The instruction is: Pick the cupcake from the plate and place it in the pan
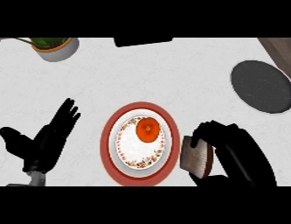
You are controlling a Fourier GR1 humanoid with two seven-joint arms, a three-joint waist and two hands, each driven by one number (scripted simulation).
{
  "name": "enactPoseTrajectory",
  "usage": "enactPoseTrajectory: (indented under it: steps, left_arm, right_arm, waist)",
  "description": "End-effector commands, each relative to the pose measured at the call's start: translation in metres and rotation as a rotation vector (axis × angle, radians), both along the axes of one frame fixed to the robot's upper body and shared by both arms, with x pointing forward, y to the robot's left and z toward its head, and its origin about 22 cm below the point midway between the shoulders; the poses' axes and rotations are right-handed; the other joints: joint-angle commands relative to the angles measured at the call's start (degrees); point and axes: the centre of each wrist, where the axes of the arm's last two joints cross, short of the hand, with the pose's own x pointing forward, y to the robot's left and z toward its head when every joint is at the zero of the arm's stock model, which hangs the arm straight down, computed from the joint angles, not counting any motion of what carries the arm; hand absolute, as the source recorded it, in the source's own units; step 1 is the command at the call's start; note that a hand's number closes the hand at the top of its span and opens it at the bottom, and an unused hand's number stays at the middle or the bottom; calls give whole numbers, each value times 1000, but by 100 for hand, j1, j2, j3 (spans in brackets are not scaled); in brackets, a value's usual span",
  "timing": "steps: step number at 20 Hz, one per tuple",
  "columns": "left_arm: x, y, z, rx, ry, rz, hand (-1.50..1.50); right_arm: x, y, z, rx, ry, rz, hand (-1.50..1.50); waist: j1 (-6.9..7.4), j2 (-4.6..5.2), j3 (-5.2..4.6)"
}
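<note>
The right hand (pixel 228 140) sits at the near right, just beside the plate (pixel 112 151), and much of it merges into one dark mass, so its fingers are hard to separate. They appear curled over the top of a brown block-like thing (pixel 196 156) that stands between the hand and the plate's right rim; what this thing is cannot be made out, and its right side is hidden by the hand. The forearm behind it is cut off at the near edge.

The left hand (pixel 47 138) rests at the near left, well apart from the plate, with fingers straight and spread, pointing far, holding nothing. Its wrist is cut off at the near edge.

The cupcake (pixel 147 130) lies on the plate, in its far right part, seen from above as an orange round. The pan (pixel 262 86) lies at the far right of the counter (pixel 141 74), well apart from the plate; its handle runs off the right edge. A potted plant (pixel 54 47) stands at the far left corner, partly cut off. A dark thing (pixel 142 41) at the far edge is mostly out of view.
</note>
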Motion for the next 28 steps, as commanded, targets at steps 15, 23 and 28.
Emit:
enactPoseTrajectory:
  steps: [15, 23, 28]
  left_arm:
    - [30, -42, 13, 3, -39, -142, 0]
    - [17, -34, 18, 7, -27, -181, 0]
    - [20, -47, 16, -4, -39, -180, 0]
  right_arm:
    - [19, -240, -59, 184, -120, -273, 150]
    - [90, -270, -75, 276, -265, -464, 150]
    - [100, -299, -81, 314, -273, -485, 150]
  waist:
    - [816, 121, -43]
    - [1072, 158, -35]
    - [1115, 182, -26]
